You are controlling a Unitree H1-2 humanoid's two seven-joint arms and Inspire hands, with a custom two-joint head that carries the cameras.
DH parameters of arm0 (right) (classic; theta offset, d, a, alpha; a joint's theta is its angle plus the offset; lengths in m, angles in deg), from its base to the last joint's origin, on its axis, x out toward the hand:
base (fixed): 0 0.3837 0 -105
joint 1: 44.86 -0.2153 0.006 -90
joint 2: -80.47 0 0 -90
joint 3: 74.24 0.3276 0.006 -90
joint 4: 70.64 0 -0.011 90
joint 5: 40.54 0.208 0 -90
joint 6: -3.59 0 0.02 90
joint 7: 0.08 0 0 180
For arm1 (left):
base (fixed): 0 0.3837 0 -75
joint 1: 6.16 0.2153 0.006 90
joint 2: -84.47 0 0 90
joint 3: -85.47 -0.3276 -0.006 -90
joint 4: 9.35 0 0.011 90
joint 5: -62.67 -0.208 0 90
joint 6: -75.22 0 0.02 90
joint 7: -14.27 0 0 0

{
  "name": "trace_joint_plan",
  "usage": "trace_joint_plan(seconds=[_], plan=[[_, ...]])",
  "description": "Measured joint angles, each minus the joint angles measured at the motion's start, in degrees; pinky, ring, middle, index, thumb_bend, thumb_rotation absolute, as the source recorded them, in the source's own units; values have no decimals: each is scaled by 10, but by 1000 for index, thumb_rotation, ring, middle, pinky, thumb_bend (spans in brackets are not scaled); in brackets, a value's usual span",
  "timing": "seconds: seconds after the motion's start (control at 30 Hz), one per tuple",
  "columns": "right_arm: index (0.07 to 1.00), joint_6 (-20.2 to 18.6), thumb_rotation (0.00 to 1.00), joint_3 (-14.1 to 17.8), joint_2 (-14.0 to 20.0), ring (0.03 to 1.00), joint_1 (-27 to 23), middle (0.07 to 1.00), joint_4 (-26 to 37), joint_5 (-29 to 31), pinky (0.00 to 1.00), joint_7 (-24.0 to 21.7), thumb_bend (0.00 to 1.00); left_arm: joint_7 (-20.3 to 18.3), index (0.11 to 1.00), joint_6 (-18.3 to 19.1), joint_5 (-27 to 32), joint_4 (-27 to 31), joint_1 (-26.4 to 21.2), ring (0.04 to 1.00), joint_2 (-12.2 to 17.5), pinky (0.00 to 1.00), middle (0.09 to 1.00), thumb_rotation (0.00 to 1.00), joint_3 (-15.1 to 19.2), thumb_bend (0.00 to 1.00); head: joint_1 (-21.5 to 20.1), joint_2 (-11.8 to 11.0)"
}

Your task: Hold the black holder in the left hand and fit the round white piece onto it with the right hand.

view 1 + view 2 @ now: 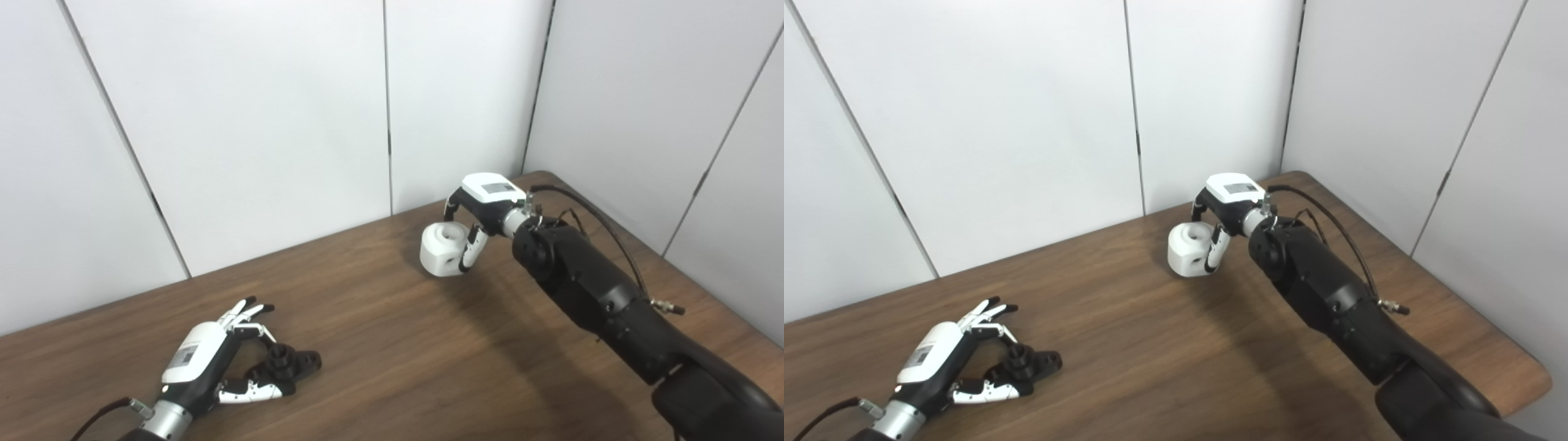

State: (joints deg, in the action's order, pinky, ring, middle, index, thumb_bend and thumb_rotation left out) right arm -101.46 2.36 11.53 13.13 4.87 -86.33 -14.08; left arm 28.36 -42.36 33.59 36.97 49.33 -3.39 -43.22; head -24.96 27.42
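The black holder [286, 362] lies on the wooden table [392, 343] at the front left. My left hand [208, 358] cups it from the left, open: the thumb lies along its near side, the fingers [245, 309] spread past its far side. The round white piece [442, 248], a stubby cylinder with a hole in its top, sits on the table far back in the middle. My right hand [481, 208] is closed over it from the right, thumb pressed on its near right side and fingers hooked over its far edge.
White wall panels [275, 122] close off the table's far edge and its right side, just behind the white piece. My right forearm [600, 294] stretches across the right half of the table. Bare wood lies between the two hands.
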Motion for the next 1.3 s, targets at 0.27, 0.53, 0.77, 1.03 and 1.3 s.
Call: trace_joint_plan(seconds=[0.27,0.53,0.77,1.03,1.3], plan=[[481,2,139,5,-1,778,11,732,20,14,770,7,523,-3,482,0,-3,2,2,989,0,956,902,75,4,523,11,6],[481,9,137,7,-2,813,10,742,88,40,770,-21,524,-7,482,0,-8,5,4,991,-1,957,904,74,12,523,32,13],[483,8,140,-5,-10,792,1,743,128,39,796,-67,524,-14,481,0,-13,8,7,993,-3,969,907,76,21,523,57,20],[481,-2,138,-36,-13,776,-16,736,195,19,715,-145,525,-28,481,0,-24,16,13,998,-7,969,905,75,40,523,101,35],[481,2,137,-67,-40,802,-30,747,232,14,751,-189,525,-34,482,1,-33,19,15,997,-10,966,906,79,50,522,144,41]])
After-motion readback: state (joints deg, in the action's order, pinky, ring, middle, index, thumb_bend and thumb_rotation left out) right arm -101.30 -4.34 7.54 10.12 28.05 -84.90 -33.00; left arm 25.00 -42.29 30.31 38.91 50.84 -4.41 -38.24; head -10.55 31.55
